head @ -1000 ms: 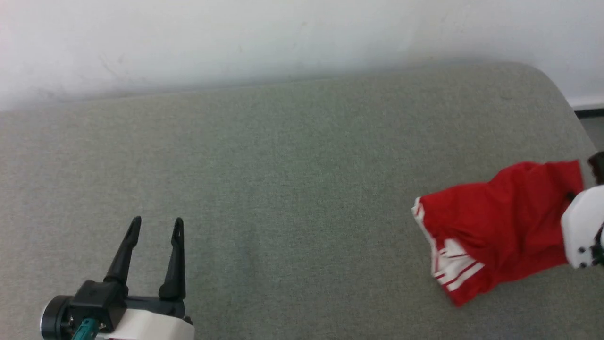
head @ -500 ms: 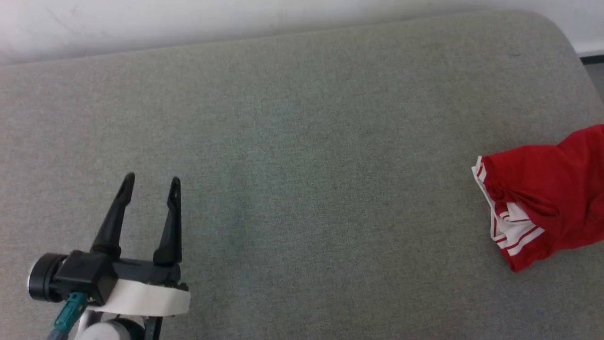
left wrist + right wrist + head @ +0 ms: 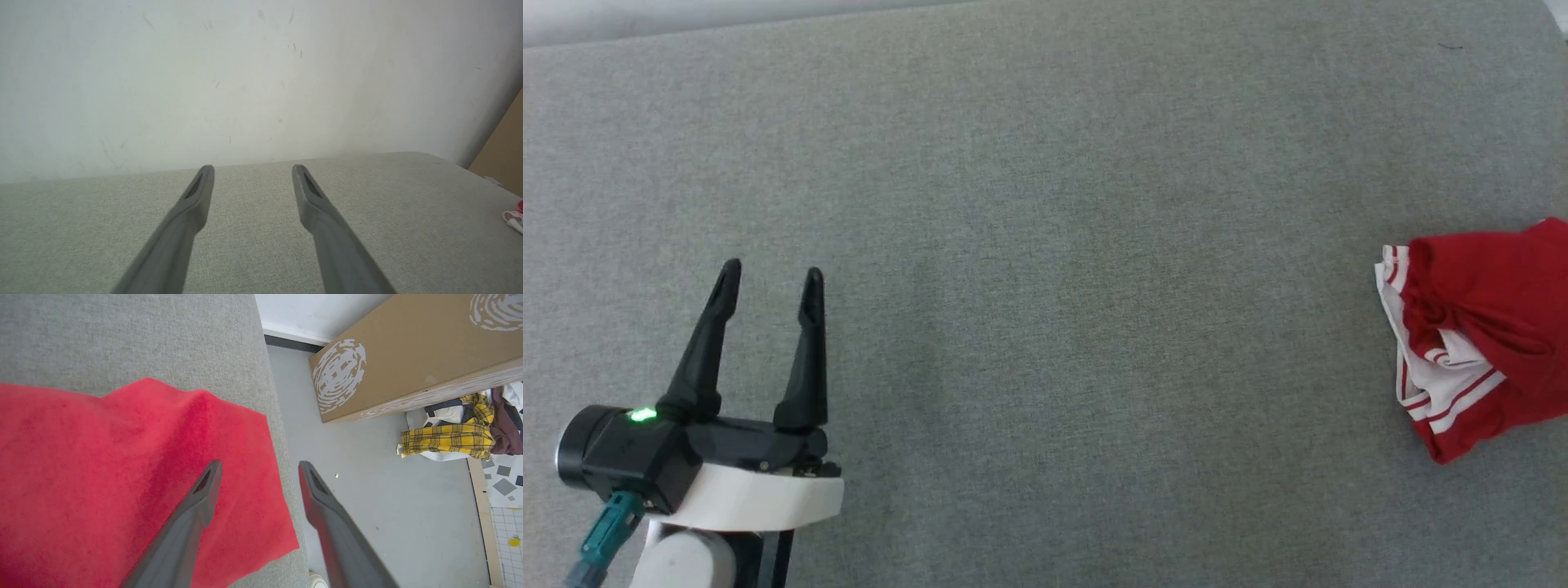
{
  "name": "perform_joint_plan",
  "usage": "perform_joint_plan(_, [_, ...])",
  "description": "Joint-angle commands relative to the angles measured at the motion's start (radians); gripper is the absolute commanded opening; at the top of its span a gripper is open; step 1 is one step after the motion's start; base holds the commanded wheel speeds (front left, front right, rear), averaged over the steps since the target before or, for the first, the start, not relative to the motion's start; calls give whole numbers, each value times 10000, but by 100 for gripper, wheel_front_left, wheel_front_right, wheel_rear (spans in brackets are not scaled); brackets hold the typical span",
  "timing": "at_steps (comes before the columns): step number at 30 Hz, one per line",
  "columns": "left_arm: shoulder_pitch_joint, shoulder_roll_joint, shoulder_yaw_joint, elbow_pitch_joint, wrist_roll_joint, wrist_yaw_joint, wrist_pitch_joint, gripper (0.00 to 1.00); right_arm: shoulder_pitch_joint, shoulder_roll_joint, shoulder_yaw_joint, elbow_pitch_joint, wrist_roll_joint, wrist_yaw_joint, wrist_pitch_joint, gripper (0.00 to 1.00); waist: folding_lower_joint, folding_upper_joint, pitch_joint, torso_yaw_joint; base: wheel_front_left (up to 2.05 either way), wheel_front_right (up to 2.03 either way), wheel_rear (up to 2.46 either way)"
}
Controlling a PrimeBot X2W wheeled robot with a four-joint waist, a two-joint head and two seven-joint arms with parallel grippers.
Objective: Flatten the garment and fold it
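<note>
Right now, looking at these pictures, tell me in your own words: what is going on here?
A two-armed robot is working on a red garment, which lies bunched up at the right edge of a grey padded surface, not yet flattened or folded. The right end effector is open at the cloth's edge, gripping nothing. The left end effector is open too, over bare surface far from the garment.

Grey fabric surface (image 3: 1045,204), white wall (image 3: 204,81), cardboard box (image 3: 412,355), yellow plaid cloth (image 3: 449,440) beside it
</note>
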Motion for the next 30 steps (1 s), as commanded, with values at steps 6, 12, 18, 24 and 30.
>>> perform_joint_plan(6, [51, -224, 198, 155, -367, -50, -44, 100, -151, 143, -145, 252, -143, -9, -291, 100, -2, 0, -375, -23, 0, 0, 0])
perform_joint_plan(12, [277, -348, 133, 234, -704, -243, -25, 100, 26, 347, -282, 117, 201, -9, -733, 100, -2, 0, -994, 78, 0, 0, 0])
perform_joint_plan(18, [671, -493, 120, 382, -704, -210, -35, 100, 514, 807, -296, -695, 1145, -9, -1296, 100, -2, 0, -1903, 213, 0, 0, 0])
perform_joint_plan(24, [1192, -626, 229, 513, -657, -45, -41, 100, 1195, 1331, -255, -2065, 1778, -9, -2077, 100, -2, 0, -2635, 284, 0, 0, 0])
perform_joint_plan(30, [1686, -758, 320, 625, -509, 149, -44, 100, 2160, 1906, 455, -3318, 2467, -9, -3029, 100, -2, 0, -3339, 348, 0, 0, 0])
